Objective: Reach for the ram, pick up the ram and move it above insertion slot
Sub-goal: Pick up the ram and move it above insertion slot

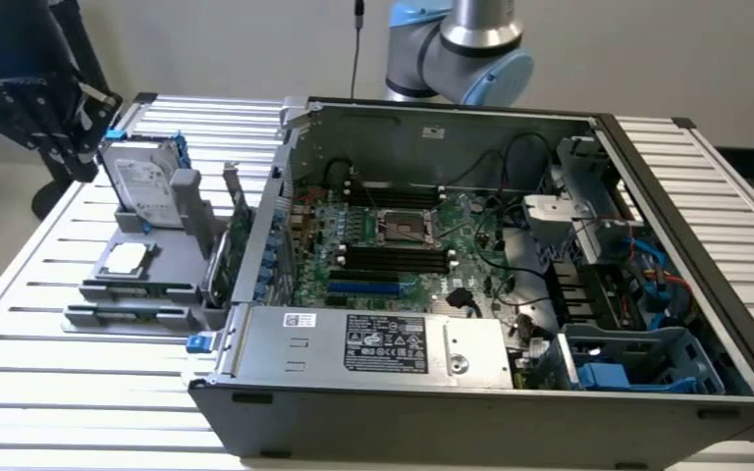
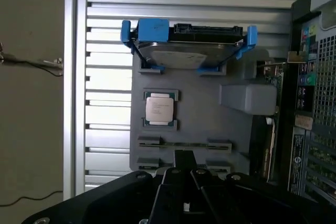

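The gripper (image 2: pixel 184 161) hangs above the grey tray (image 2: pixel 199 121), its fingers pressed together and holding nothing. The ram (image 2: pixel 194 144) stands on edge in clips at the tray's end opposite the hard drive (image 2: pixel 184 51), just beside the processor (image 2: pixel 159 108). Its long axis runs across the tray, with one end pointing at the computer case (image 2: pixel 315 103). To my eye, a good reach centres over the stick's middle, jaws square to its flat faces and clear of both clips.

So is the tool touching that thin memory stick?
Apart. In the exterior view the tool hangs high up, with open air between it and the ram.
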`<control>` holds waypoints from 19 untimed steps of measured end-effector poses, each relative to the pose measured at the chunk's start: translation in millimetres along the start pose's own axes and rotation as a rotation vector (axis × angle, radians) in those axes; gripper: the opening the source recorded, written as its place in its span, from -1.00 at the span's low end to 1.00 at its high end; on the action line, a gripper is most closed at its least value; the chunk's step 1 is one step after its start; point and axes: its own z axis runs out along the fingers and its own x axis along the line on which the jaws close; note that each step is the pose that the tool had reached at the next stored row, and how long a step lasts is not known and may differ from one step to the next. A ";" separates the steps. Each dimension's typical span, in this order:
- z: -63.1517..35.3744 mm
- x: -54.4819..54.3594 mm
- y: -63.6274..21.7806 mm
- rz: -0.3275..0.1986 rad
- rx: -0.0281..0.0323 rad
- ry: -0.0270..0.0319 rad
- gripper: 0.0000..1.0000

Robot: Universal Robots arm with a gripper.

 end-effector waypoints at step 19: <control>14.1 -11.9 -31.8 -0.094 -0.0004 0.0036 -0.79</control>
